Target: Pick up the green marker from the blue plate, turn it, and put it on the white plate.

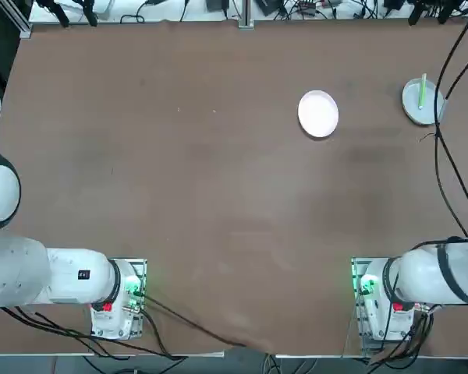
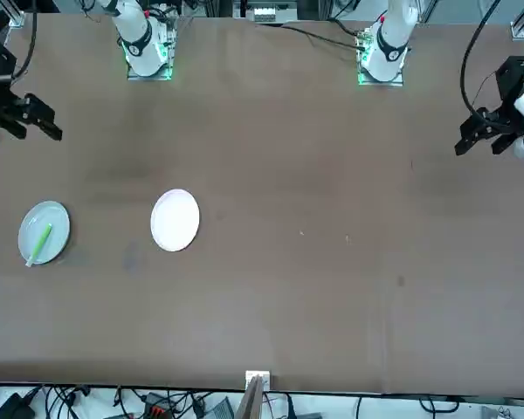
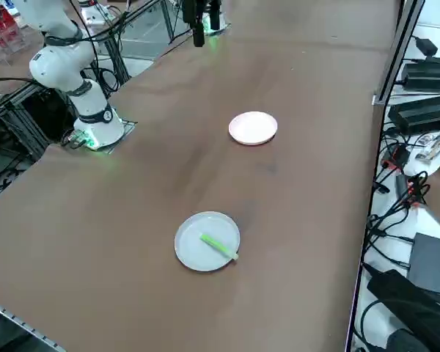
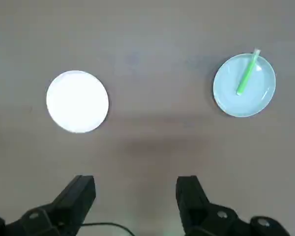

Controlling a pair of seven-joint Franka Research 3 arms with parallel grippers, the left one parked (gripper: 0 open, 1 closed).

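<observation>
The green marker (image 4: 247, 73) lies slantwise across the blue plate (image 4: 231, 101), one tip just over the rim. This pair sits at the table's far right in the top view, marker (image 1: 423, 92) on blue plate (image 1: 415, 107), and also shows in the side view as marker (image 3: 218, 246) on plate (image 3: 194, 249). The white plate (image 4: 77, 101) (image 1: 318, 114) (image 3: 253, 127) stands bare a short way to its left. My right gripper (image 4: 136, 189) (image 2: 31, 122) hangs high above the table, short of both plates. It is open, with nothing between its fingers (image 4: 81, 189).
Black cables (image 1: 446, 156) trail over the table's right edge near the blue plate. The brown tabletop (image 1: 218, 195) stretches wide between the plates and the arm bases (image 1: 374, 292). Power boxes and wiring (image 3: 425, 110) lie beyond the far edge.
</observation>
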